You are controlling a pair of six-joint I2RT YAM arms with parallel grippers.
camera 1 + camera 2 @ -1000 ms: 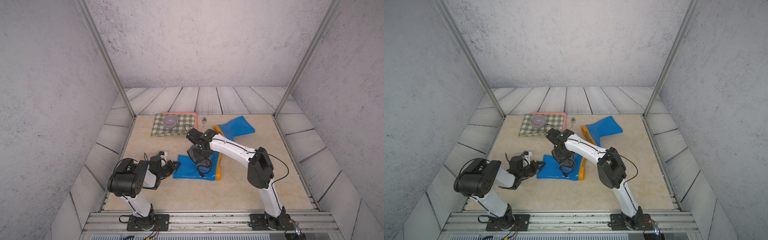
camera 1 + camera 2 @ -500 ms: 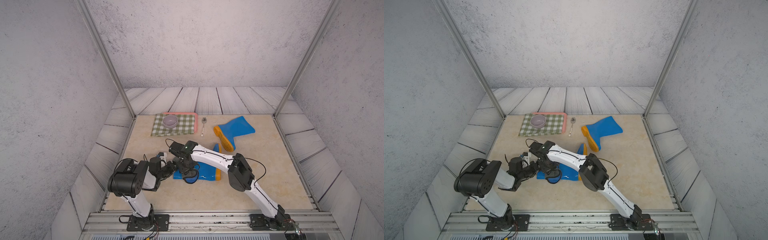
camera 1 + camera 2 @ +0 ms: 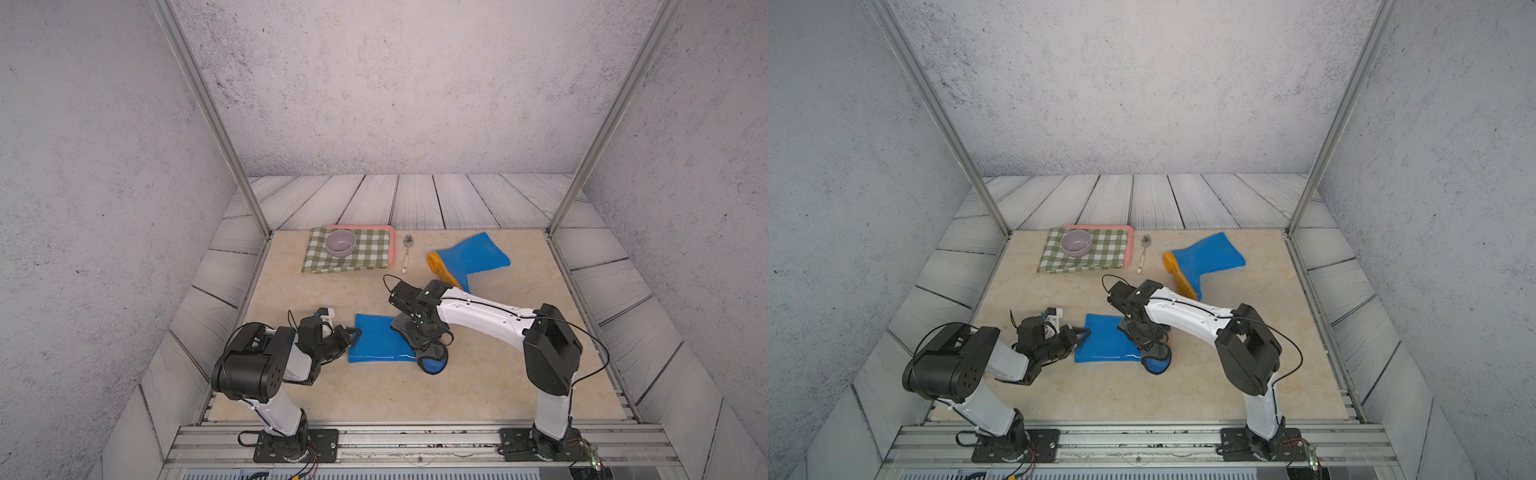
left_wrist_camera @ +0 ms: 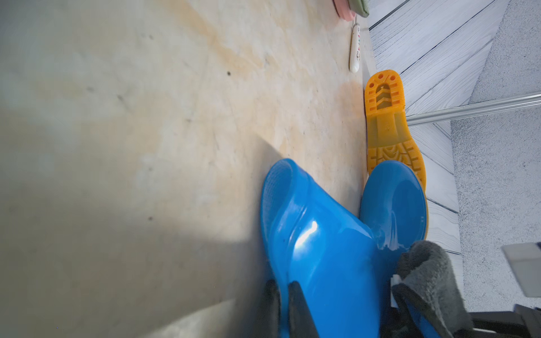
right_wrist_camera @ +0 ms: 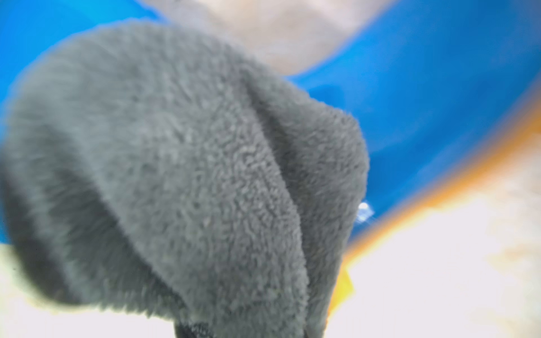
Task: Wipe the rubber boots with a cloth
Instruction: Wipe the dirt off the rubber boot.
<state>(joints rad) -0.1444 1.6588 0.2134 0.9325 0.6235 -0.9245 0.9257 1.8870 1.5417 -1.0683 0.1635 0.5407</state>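
One rubber boot lies on its side near the front of the table. My left gripper is shut on the rim of its shaft, one finger on each side of the wall. My right gripper is shut on the dark grey cloth, which rests on the boot's foot end and hides the fingers in the right wrist view. The other rubber boot lies at the back right, its orange sole facing left.
At the back left, a green-and-white checked cloth covers a pink tray and carries a grey bowl. A spoon lies beside the tray. Metal posts stand at the table's back corners.
My right gripper swept the cloth left along the near boot toward its opening, then back right to the foot end. The left gripper and the far boot stayed put.
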